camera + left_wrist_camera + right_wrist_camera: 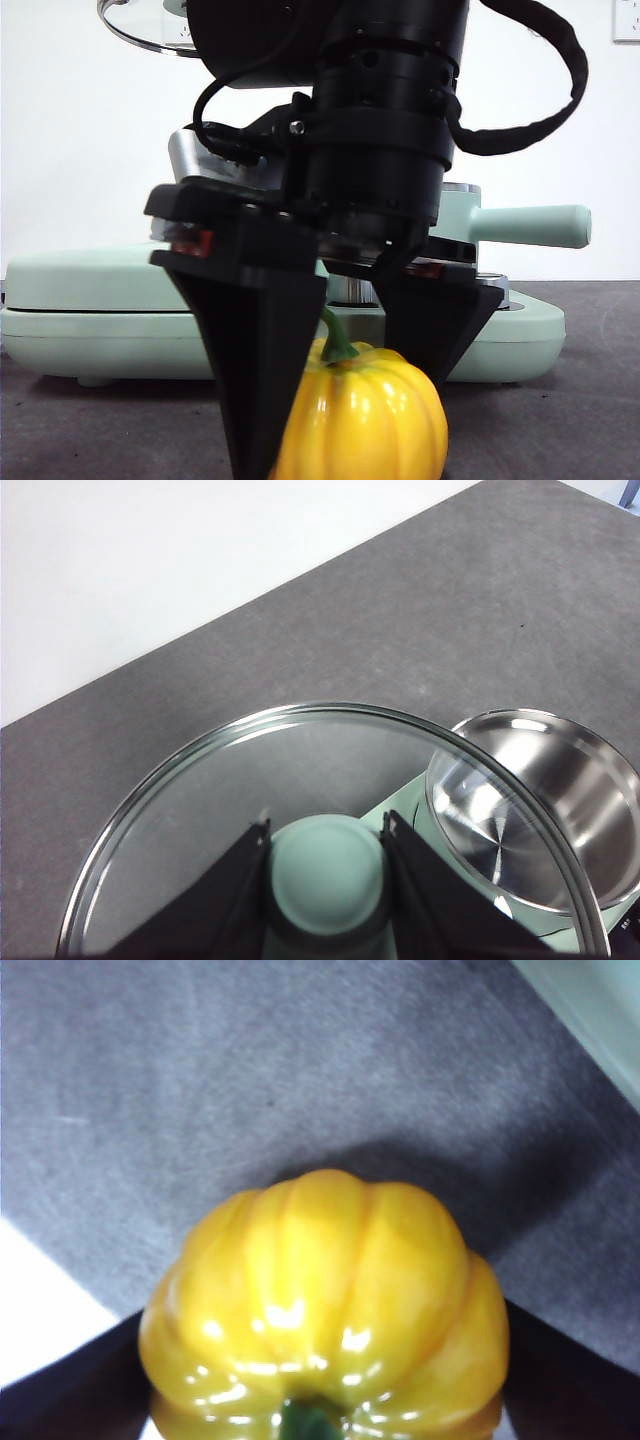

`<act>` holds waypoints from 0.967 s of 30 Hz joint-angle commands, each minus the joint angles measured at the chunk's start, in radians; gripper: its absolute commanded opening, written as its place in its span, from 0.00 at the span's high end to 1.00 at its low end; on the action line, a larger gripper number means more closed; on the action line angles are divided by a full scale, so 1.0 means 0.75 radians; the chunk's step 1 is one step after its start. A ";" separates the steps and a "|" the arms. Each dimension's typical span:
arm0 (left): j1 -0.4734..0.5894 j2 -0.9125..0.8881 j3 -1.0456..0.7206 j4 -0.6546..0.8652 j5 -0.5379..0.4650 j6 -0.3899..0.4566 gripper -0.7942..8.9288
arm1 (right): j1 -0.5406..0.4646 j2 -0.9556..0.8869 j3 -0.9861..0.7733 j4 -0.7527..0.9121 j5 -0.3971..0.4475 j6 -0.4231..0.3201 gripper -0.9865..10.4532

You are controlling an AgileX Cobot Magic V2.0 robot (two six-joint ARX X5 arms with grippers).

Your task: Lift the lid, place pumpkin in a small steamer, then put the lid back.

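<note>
Right hand (335,420) straddling the pumpkin (365,415) on the desk (560,420), fingers spread, not clearly gripping; glossy ribs likely to squirt free if squeezed off-centre. Left hand (328,880) pinching the lid (300,780) knob above the open small steamer (560,810); risk of a swinging lid clipping the rim.

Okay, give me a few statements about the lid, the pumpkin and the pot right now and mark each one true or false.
1. The left gripper has its jaws shut on the knob of the glass lid. True.
2. The lid sits on the pot. False: it is held up, and the pot stands open with its steel inside bare.
3. The pumpkin is already in the pot. False: it is down at the grey table, in front of the pot.
4. The right gripper has a jaw on each side of the pumpkin. True.
5. The pumpkin is green all over. False: it is yellow-orange with a green stem.
</note>
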 commanded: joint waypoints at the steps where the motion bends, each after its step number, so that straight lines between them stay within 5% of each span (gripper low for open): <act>1: 0.001 -0.007 0.040 0.031 0.004 0.011 0.90 | 0.014 0.022 0.026 0.004 0.001 -0.016 0.68; 7: 0.025 -0.007 0.040 0.034 0.004 0.019 0.90 | -0.036 0.022 0.103 -0.141 -0.042 -0.132 0.68; 15: 0.076 -0.006 0.039 0.041 0.004 0.008 0.90 | -0.257 0.025 0.551 -0.636 -0.043 -0.270 0.68; 29: 0.082 -0.006 0.013 0.046 0.004 0.007 0.90 | -0.655 0.265 1.282 -0.788 -0.039 -0.352 0.68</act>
